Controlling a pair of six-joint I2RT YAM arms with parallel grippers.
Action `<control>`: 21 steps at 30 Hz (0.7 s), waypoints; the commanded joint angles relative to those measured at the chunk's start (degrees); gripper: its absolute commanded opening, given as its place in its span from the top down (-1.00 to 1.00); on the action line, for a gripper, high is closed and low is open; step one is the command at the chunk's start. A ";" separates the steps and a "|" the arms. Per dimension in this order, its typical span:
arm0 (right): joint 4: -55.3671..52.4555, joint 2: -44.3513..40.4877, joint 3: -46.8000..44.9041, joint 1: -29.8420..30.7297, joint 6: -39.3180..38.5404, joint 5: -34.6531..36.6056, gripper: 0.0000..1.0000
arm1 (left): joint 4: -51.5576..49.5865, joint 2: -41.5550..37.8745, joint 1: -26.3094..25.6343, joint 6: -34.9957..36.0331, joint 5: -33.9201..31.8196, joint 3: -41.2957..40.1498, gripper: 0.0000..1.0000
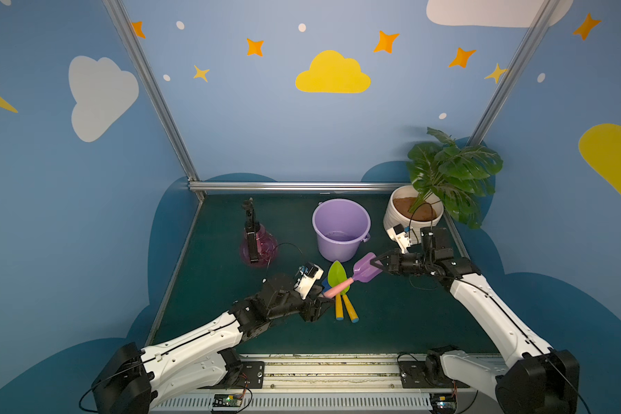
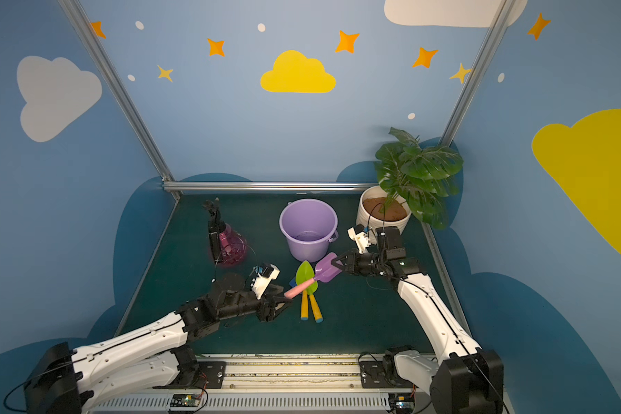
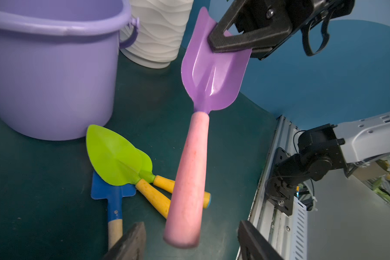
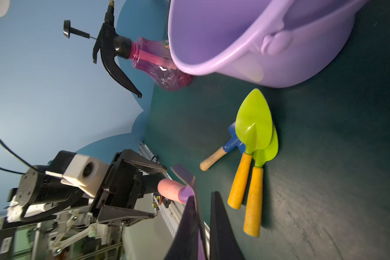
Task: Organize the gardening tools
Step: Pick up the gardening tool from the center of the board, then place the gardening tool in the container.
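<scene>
The purple scoop (image 1: 365, 269) with a pink handle (image 3: 190, 180) hangs tilted above the mat. My right gripper (image 1: 373, 263) is shut on its blade (image 3: 212, 74). My left gripper (image 3: 191, 225) is open, its fingers on either side of the pink handle's end without touching it. Beneath the scoop, two lime-green trowels (image 1: 337, 279) with yellow handles lie side by side on the mat, overlapping a blue spade (image 3: 109, 191) with a wooden handle. In both top views the pink spray bottle (image 1: 257, 243) stands upright at the back left.
A lilac bucket (image 1: 337, 251) stands upright and empty just behind the tools. The white ribbed plant pot (image 1: 395, 218) with a leafy plant is at the back right, close behind my right wrist. Aluminium rails border the green mat (image 1: 409, 315).
</scene>
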 commanded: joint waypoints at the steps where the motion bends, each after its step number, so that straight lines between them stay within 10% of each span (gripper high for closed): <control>1: -4.90 0.18 5.47 1.05 -5.10 7.95 1.00 | -1.36 -3.26 0.38 -1.10 -5.90 -0.39 -0.42; 21: -11.23 14.44 41.36 13.52 -15.49 43.84 1.00 | -3.64 -9.46 0.72 -6.41 -14.64 -4.69 -0.42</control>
